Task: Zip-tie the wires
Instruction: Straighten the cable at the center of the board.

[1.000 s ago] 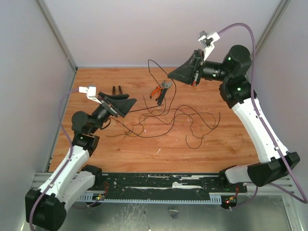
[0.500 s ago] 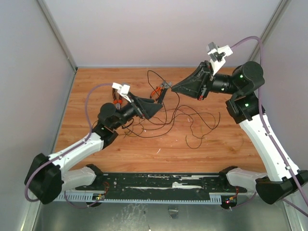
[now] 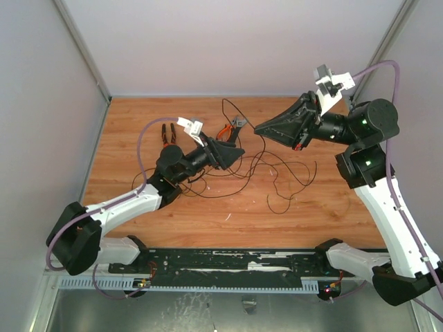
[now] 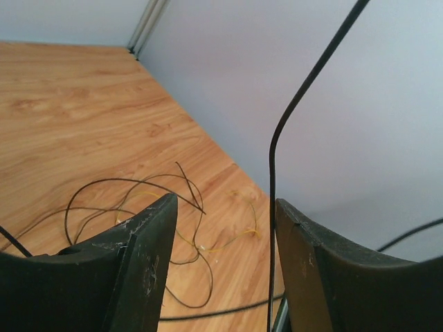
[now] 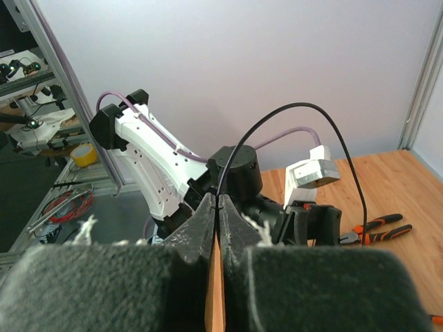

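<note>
L claw (image 3: 239, 151) moved in by pliers (image 3: 225, 131), wires (image 3: 263, 169) strand between fingers (image 4: 142, 256).

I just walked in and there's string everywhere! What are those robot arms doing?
The robot is working on a tangle of thin black wires that lies on a wooden table. Its right hand is pinched shut on one strand and holds it up in the air. Its left hand is open, with a raised strand running between its fingers, not gripped yet.
</note>
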Controlling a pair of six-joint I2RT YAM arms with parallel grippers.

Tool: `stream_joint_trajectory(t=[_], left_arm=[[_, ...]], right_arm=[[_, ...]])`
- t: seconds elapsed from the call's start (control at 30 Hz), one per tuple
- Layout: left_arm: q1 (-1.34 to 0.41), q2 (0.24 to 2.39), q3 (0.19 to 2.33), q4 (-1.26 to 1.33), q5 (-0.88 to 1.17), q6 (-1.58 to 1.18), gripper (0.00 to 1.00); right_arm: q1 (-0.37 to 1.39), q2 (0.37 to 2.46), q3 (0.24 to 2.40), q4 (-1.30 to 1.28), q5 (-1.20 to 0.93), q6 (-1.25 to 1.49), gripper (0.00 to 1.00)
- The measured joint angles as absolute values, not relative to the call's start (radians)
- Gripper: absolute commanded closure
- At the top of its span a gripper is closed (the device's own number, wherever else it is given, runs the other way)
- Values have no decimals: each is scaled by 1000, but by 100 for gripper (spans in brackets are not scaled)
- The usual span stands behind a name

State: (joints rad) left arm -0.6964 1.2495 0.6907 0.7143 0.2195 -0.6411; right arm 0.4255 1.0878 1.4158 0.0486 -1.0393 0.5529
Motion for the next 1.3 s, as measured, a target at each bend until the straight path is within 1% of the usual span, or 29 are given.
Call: stream_joint_trajectory(t=[0.23, 0.33, 0.47, 0.53, 0.57, 0.6, 0.63, 0.73, 0.8, 1.0, 1.1, 1.3], left_arm=[[-728, 1319, 722, 749, 226, -647, 38], [-736, 1336, 730, 755, 227, -651, 44], [-740, 1346, 733, 759, 229, -652, 57], [-741, 1349, 733, 760, 229, -650, 65], [-742, 1349, 733, 759, 229, -648, 69], [-742, 1349, 733, 759, 228, -646, 76], [-743, 1349, 733, 758, 227, -639, 79], [-743, 1349, 733, 756, 213, -623, 96], [-743, 1342, 733, 739, 194, -605, 100], [-744, 1219, 746, 544, 47, -481, 100], [-744, 1149, 801, 427, -47, -408, 100], [-744, 1046, 874, 299, -172, -309, 100]], right_arm=[[426, 1077, 1411, 51, -1031, 554, 100], [426, 1077, 1402, 49, -1019, 554, 100], [426, 1078, 1401, 47, -1003, 553, 100], [426, 1075, 1401, 39, -984, 546, 100], [426, 1073, 1401, 27, -968, 539, 100], [426, 1071, 1402, 14, -953, 529, 100], [425, 1070, 1406, -6, -936, 518, 100], [425, 1068, 1426, -61, -880, 484, 100], [423, 1066, 1444, -113, -838, 454, 100], [393, 1065, 1481, -298, -656, 350, 100], [374, 1066, 1482, -401, -525, 299, 100], [368, 1075, 1508, -604, -168, 212, 100]])
